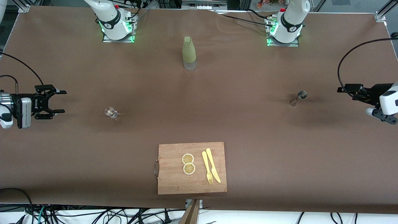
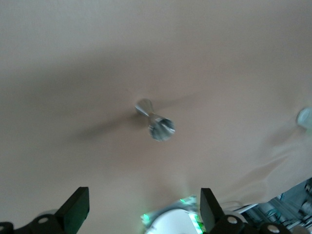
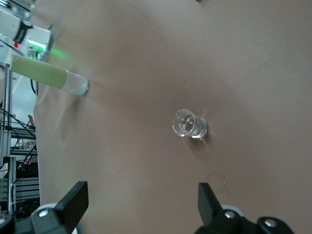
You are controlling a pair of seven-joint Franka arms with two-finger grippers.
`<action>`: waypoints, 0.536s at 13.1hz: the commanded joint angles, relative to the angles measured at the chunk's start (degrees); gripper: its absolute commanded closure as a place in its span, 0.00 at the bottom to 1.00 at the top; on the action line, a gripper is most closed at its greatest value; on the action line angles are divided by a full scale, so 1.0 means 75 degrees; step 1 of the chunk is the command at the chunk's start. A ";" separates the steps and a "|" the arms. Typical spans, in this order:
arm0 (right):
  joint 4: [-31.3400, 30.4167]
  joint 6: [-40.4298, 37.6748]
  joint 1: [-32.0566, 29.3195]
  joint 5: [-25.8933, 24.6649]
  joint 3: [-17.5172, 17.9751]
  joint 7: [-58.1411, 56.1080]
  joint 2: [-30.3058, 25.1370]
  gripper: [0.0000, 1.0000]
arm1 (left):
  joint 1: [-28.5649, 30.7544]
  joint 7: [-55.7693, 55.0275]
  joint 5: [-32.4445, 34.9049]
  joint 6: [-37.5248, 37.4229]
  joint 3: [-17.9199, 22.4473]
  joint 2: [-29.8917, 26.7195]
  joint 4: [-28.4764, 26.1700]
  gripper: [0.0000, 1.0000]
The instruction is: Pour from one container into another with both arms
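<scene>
Both arms move at worktop (image 1: 248, 124) ends: right hand (image 1: 59, 101) spread empty near clear glass (image 1: 111, 112); left hand (image 2: 145, 207) spread empty near steel jigger (image 1: 298, 97). Green bottle (image 1: 189, 53) unlabelled.

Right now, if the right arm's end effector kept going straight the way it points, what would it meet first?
Most likely the small clear glass: the right end effector, fingers open and empty, points slantwise down toward it, though its height above the cloth is unclear.

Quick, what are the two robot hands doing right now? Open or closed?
Left gripper: open, holding nothing, in the air facing the metal jigger.
Right gripper: open, holding nothing, in the air facing the small glass.
</scene>
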 commanded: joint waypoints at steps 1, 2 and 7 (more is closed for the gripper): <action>-0.0212 0.0029 0.0390 -0.0844 0.0024 0.1512 -0.0742 0.00 | -0.0604 -0.1697 0.0469 -0.0387 -0.0177 -0.0784 -0.0241 0.00; -0.0212 0.0006 0.0577 -0.1149 0.0024 0.2215 -0.0977 0.00 | -0.0874 -0.1934 0.0644 -0.0517 -0.0177 -0.1007 -0.0229 0.00; -0.0398 0.0051 0.1469 -0.2686 0.0048 0.6782 -0.2020 0.00 | -0.1346 -0.1785 0.0774 -0.0671 -0.0189 -0.1759 -0.0112 0.00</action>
